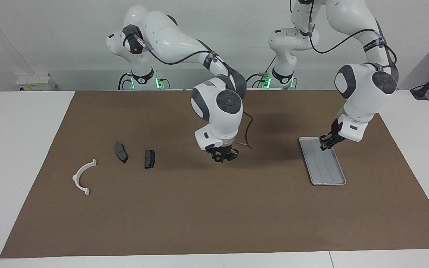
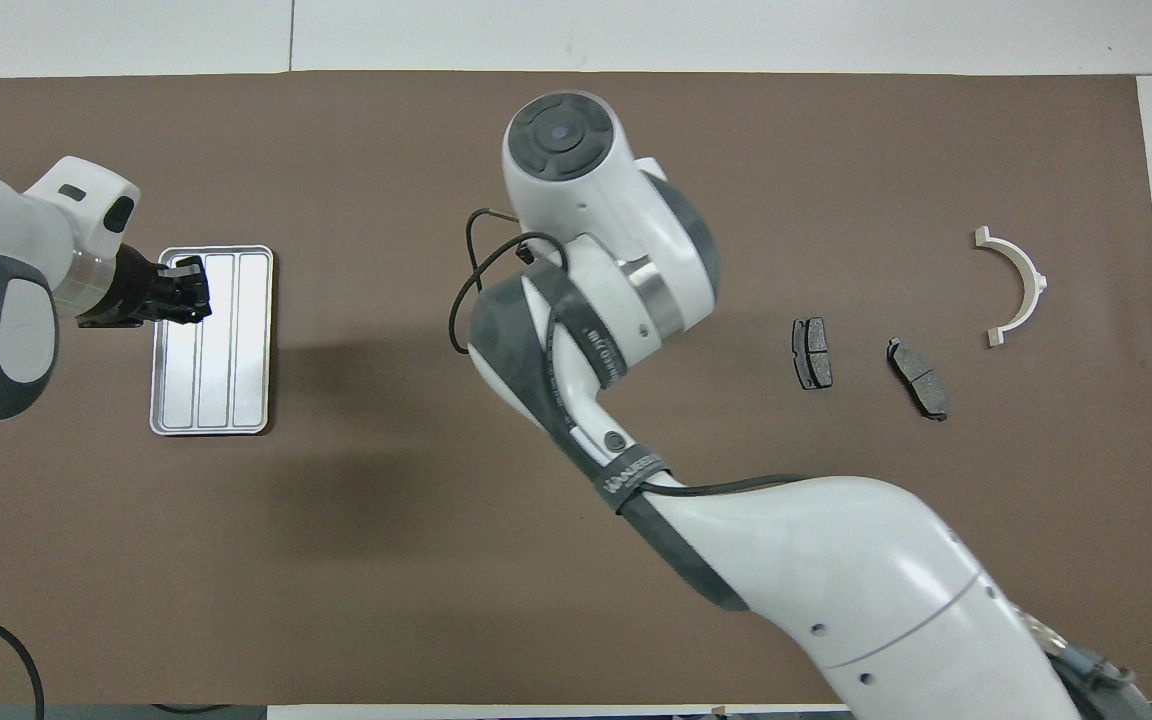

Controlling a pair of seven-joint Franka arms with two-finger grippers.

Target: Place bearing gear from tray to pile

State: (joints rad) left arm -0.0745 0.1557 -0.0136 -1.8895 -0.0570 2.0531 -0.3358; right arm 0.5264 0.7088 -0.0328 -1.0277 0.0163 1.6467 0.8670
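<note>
The right claw (image 1: 222,156) looks clamped on a small dark round part, probably the bearing gear (image 1: 218,158), up over bare worktop (image 1: 199,208) between the tray (image 1: 322,163) and the pile (image 1: 119,152). I'd guess it's stiff, heavyish and slick, so grip across the rim. The left claw (image 1: 327,142) is moving over the tray; can't tell its state.

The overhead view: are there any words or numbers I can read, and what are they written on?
Black strap on the right arm's forearm: white lettering, too blurred to read.
Dark band nearer the right arm's wrist: white lettering, too blurred to read.
Tray, two brake pads and white half-ring bracket: no writing visible.
</note>
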